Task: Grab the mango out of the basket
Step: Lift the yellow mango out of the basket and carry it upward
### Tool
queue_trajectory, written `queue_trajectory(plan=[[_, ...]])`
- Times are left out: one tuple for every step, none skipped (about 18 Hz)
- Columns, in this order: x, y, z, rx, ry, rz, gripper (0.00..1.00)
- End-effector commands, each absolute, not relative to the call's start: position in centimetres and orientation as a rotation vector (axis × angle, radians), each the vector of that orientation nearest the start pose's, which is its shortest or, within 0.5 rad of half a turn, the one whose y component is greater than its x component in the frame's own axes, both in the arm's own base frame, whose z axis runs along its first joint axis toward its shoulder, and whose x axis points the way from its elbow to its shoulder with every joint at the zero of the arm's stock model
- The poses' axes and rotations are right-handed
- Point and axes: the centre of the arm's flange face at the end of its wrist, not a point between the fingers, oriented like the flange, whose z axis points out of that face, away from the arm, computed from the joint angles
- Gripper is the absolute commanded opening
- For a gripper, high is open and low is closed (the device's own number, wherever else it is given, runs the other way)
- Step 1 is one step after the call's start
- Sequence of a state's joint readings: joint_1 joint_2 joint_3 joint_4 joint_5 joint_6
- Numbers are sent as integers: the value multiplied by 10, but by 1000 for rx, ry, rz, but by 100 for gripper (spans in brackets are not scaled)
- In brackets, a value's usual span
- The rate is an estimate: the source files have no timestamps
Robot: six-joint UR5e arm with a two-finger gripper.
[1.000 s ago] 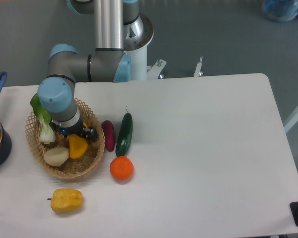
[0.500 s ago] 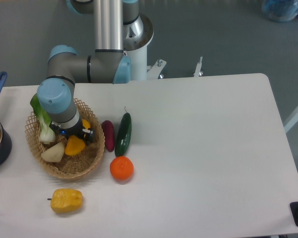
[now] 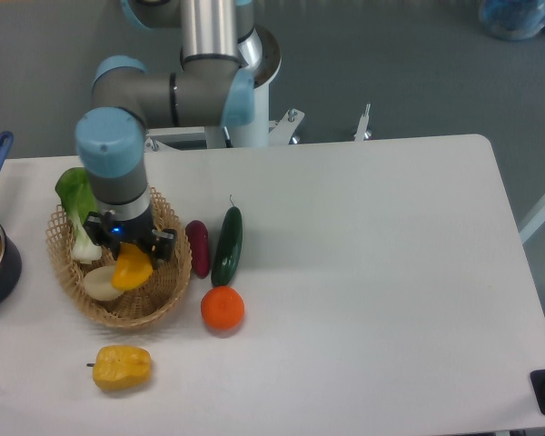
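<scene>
Mango [image 3: 132, 269] over the basket [image 3: 150, 307], orange [image 3: 222, 308] to its right.

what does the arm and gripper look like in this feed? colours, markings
The arm has silver-grey metal tube links with darker grey joint housings and light blue round caps, on a white-and-grey base. The gripper is small and black, with a small blue light on its body. No cables, labels or other markings are readable from this view.

bright, even overhead light — the white table [image 3: 363, 272] reads clean with no hard glare, and shadows are faint and short, pooling softly under the orange [image 3: 222, 308] toward 6 o'clock. focus is slightly soft throughout, with mild compression blur — no obvious edge distortion.
</scene>
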State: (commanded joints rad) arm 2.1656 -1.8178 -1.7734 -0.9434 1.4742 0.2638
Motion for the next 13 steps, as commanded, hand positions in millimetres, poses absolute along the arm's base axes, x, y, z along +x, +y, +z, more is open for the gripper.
queue_trajectory(plan=[[-225,549,330,-2886,-503,-3,29],[-245,543,334,-2876,-517,14,29],[-265,535,338,-2869,-520,31,29],[-286,526,341,-2864,-525,49,29],[-307,516,345,-2855,-553,68,29],[-328,505,347,-2841,-602,85,29],[-350,495,350,-2822,-648,101,29],[-368,487,352,-2815,-666,113,29],[-383,477,354,-2819,-651,129,28],[-398,467,351,-2831,-625,138,28],[-416,451,350,-2840,-609,149,28],[-426,441,349,-2846,-603,158,28],[-433,435,348,-2855,-580,163,29]])
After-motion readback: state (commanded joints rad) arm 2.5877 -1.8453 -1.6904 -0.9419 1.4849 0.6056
